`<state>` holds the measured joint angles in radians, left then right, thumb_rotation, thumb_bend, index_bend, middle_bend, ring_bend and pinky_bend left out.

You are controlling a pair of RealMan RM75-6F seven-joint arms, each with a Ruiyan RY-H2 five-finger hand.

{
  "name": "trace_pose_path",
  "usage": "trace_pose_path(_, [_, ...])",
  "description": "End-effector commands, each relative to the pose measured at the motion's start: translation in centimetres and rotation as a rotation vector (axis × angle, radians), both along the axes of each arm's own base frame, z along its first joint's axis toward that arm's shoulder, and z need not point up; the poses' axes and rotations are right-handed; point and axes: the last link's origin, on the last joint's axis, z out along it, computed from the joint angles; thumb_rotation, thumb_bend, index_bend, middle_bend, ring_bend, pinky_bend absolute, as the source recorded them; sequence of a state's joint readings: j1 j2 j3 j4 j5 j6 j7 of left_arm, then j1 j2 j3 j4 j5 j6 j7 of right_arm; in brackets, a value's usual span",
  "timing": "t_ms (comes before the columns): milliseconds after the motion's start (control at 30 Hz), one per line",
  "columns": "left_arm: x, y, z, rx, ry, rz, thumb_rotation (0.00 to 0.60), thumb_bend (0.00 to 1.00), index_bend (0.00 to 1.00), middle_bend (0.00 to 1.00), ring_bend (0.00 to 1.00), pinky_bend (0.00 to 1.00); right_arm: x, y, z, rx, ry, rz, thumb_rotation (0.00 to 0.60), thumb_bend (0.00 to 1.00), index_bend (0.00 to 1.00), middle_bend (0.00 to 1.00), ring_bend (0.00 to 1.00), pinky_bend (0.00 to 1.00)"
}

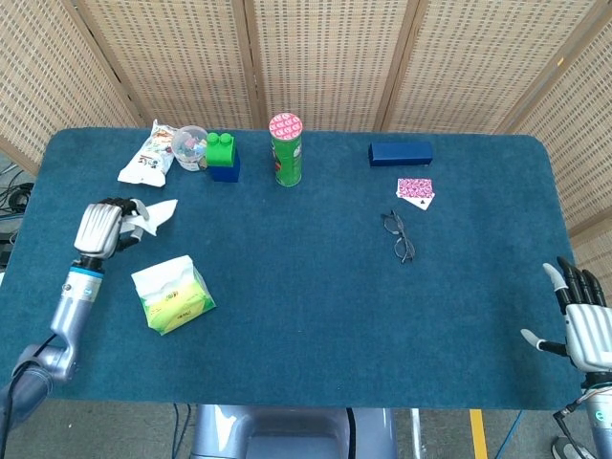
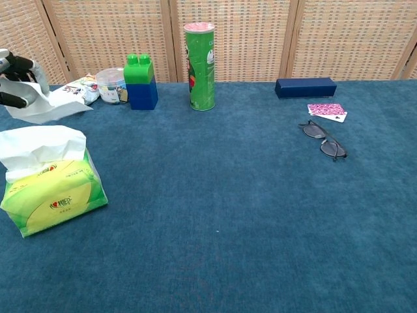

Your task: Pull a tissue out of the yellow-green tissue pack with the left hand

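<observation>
The yellow-green tissue pack (image 1: 174, 297) (image 2: 51, 198) lies at the table's left front, with a white tissue sticking up from its slot. My left hand (image 1: 103, 228) (image 2: 14, 79) is behind the pack and holds a loose white tissue (image 1: 153, 215) (image 2: 47, 108), free of the pack. The tissue hangs low over the table; whether it touches the cloth I cannot tell. My right hand (image 1: 585, 325) is at the table's front right corner, fingers spread, holding nothing.
Along the back stand a snack bag (image 1: 145, 158), a clear cup (image 1: 190, 146), a green-and-blue block (image 1: 222, 157), a green can (image 1: 286, 149) and a dark blue box (image 1: 401, 153). Playing cards (image 1: 415, 191) and glasses (image 1: 399, 236) lie right of centre.
</observation>
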<state>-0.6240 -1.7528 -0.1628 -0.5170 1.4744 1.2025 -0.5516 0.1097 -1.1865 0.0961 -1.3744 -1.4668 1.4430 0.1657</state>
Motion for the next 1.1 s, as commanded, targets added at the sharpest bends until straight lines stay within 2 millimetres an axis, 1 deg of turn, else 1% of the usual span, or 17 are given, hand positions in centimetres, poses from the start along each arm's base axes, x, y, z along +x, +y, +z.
trace_pose_path(33, [0.3, -0.2, -1.8, -0.075, -0.045, -0.003, 0.600, 0.04, 0.12, 0.05, 0.08, 0.26, 0.0, 0.0, 0.0, -0.001, -0.002, 0.000, 0.600, 0.00, 0.04, 0.00, 0.00, 0.00])
trace_pose_path(67, [0.2, -0.3, -2.0, -0.095, -0.054, 0.005, 0.600, 0.01, 0.05, 0.01, 0.03, 0.18, 0.0, 0.1, 0.1, -0.002, -0.003, -0.001, 0.600, 0.00, 0.04, 0.00, 0.00, 0.00])
trace_pose_path(100, [0.1, -0.3, -2.1, -0.117, -0.060, 0.015, 0.600, 0.00, 0.00, 0.00, 0.00, 0.09, 0.0, 0.1, 0.1, -0.003, -0.004, -0.001, 0.600, 0.00, 0.04, 0.00, 0.00, 0.00])
trace_pose_path(133, [0.0, -0.3, -2.1, -0.130, -0.061, 0.021, 0.600, 0.00, 0.00, 0.00, 0.00, 0.04, 0.0, 0.1, 0.1, -0.004, -0.004, -0.001, 0.600, 0.00, 0.04, 0.00, 0.00, 0.00])
trace_pose_path(200, [-0.1, -0.5, -1.9, -0.157, -0.078, 0.028, 0.600, 0.00, 0.00, 0.00, 0.00, 0.00, 0.0, 0.1, 0.1, -0.005, -0.005, -0.001, 0.600, 0.00, 0.04, 0.00, 0.00, 0.00])
trace_pose_path(300, [-0.1, -1.2, -0.8, -0.202, -0.112, 0.026, 0.600, 0.00, 0.00, 0.00, 0.00, 0.00, 0.0, 0.1, 0.2, -0.006, -0.006, 0.002, 0.600, 0.00, 0.04, 0.00, 0.00, 0.00])
trace_pose_path(400, [0.5, -2.2, 1.0, -0.202, -0.157, -0.005, 0.600, 0.00, 0.00, 0.00, 0.00, 0.00, 0.0, 0.2, 0.2, -0.004, -0.008, 0.004, 0.600, 0.00, 0.04, 0.00, 0.00, 0.00])
trace_pose_path(433, [0.8, -3.0, 2.4, -0.176, -0.190, -0.029, 0.600, 0.00, 0.00, 0.00, 0.00, 0.00, 0.1, 0.2, 0.2, -0.006, -0.010, 0.005, 0.600, 0.00, 0.04, 0.00, 0.00, 0.00])
trace_pose_path(467, [0.8, -3.7, 3.2, -0.167, -0.201, -0.040, 0.600, 0.00, 0.00, 0.00, 0.00, 0.00, 0.1, 0.3, 0.2, -0.007, -0.011, 0.006, 0.600, 0.00, 0.04, 0.00, 0.00, 0.00])
trace_pose_path(533, [0.6, -5.8, 5.7, -0.126, -0.220, -0.051, 0.600, 0.00, 0.00, 0.00, 0.00, 0.00, 0.1, 0.3, 0.3, -0.011, -0.012, 0.009, 0.600, 0.00, 0.04, 0.00, 0.00, 0.00])
trace_pose_path(600, [0.0, -7.9, 7.5, -0.098, -0.195, -0.029, 0.600, 0.00, 0.00, 0.00, 0.00, 0.00, 0.2, 0.4, 0.4, -0.013, -0.014, 0.011, 0.600, 0.00, 0.04, 0.00, 0.00, 0.00])
trace_pose_path(667, [-0.6, -9.7, 8.7, -0.083, -0.166, 0.001, 0.600, 0.00, 0.00, 0.00, 0.00, 0.00, 0.2, 0.5, 0.4, -0.014, -0.015, 0.013, 0.600, 0.00, 0.04, 0.00, 0.00, 0.00])
trace_pose_path(700, [-1.1, -11.1, 9.5, -0.080, -0.152, 0.032, 0.600, 0.00, 0.00, 0.00, 0.00, 0.00, 0.2, 0.5, 0.5, -0.014, -0.015, 0.015, 0.600, 0.00, 0.04, 0.00, 0.00, 0.00])
trace_pose_path(833, [-2.4, -14.2, 11.5, -0.107, -0.134, 0.135, 0.600, 0.00, 0.00, 0.00, 0.00, 0.00, 0.4, 0.7, 0.5, -0.015, -0.018, 0.023, 0.600, 0.00, 0.04, 0.00, 0.00, 0.00])
trace_pose_path(900, [-2.8, -15.2, 12.1, -0.091, -0.131, 0.158, 0.600, 0.00, 0.00, 0.00, 0.00, 0.00, 0.4, 0.7, 0.5, -0.017, -0.018, 0.025, 0.600, 0.00, 0.04, 0.00, 0.00, 0.00])
trace_pose_path(1000, [-3.6, -16.5, 12.3, -0.047, -0.125, 0.189, 0.600, 0.00, 0.00, 0.00, 0.00, 0.00, 0.4, 0.7, 0.6, -0.021, -0.017, 0.024, 0.600, 0.00, 0.04, 0.00, 0.00, 0.00])
trace_pose_path(1100, [-4.2, -17.5, 12.1, -0.015, -0.091, 0.209, 0.600, 0.00, 0.00, 0.00, 0.00, 0.00, 0.4, 0.7, 0.6, -0.023, -0.015, 0.024, 0.600, 0.00, 0.04, 0.00, 0.00, 0.00])
